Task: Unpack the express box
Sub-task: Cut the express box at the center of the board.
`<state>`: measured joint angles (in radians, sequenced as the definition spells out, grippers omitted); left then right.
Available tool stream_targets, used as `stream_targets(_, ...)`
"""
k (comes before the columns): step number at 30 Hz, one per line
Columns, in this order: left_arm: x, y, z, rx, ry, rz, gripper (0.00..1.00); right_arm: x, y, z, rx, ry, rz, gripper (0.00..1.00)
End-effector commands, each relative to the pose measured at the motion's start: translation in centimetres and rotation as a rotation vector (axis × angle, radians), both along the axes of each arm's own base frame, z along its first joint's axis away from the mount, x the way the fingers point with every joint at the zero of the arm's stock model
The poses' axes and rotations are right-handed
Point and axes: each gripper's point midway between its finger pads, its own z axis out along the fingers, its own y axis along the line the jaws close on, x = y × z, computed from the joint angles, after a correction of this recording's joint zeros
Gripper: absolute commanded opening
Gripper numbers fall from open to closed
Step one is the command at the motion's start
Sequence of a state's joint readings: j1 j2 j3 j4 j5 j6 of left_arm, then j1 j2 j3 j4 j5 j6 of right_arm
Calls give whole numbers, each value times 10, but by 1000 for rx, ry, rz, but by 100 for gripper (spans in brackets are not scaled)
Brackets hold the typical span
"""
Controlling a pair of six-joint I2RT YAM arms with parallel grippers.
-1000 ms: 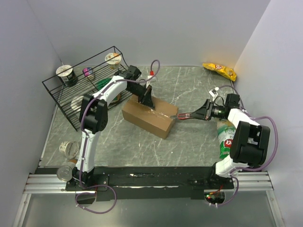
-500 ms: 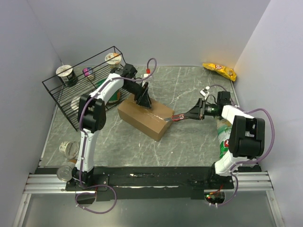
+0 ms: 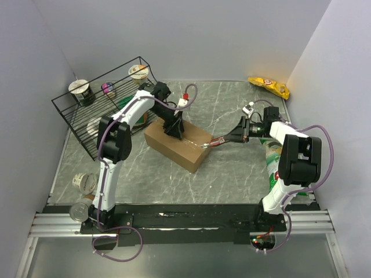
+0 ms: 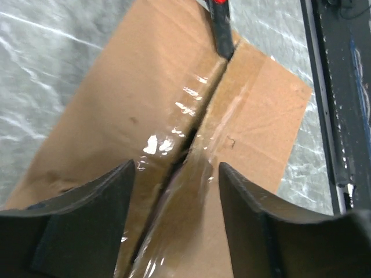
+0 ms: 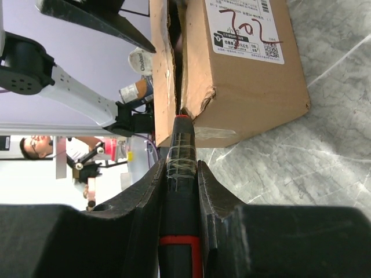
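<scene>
Right jaws on cutter (image 5: 181, 165), express box (image 3: 185, 152) closed

The left arm (image 3: 113, 139) and the right arm (image 3: 298, 165) are alike: rounded white links joined by chunky black joints. A purple cable (image 3: 333, 159) loops out from each base at 6 o'clock and trails along the arm. The left fingers (image 4: 87, 220) are matte black, broad and curved, and the right fingers (image 5: 142, 200) match them.

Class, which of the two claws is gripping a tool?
The right claw, clamped on a black-and-red cutter at the express box seam; the left claw stands open, holding nothing.
</scene>
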<state>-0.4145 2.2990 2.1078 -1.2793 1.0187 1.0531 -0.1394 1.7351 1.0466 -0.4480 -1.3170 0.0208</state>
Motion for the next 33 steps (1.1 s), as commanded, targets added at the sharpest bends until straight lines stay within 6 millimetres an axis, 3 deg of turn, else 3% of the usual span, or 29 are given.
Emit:
stream_targets(1,-47,3,-29,138,65,-111,61,25,-12,-13,-133,-103,-30,0)
stream_targets(7,-81,3,-23,142,63,-178,43,31,-13,-14,-128,-101,-30,0)
stream_targets(8,-82,2,-23,141,67,-178,24,33,-13,-13,-128,-104,-31,0)
stream_targets(10,-81,-2,-21,144,99,-155,15,34,-13,-13,-127,-103,-32,0)
stream_targets(11,-78,-4,-22,145,111,-142,1,35,-13,-13,-128,-107,-32,0)
stream_targets(16,-63,-15,-8,86,195,-60,1,34,-13,-10,-123,-121,-19,0)
stream_targets(23,-48,-12,13,-3,318,40,1,33,-16,-11,-162,-153,-23,0)
stream_targets(29,-62,-4,13,10,340,38,1,50,-13,-13,-140,-162,-28,0)
stream_targets(33,-52,-4,19,-27,361,82,1,60,-9,-12,-136,-165,-24,0)
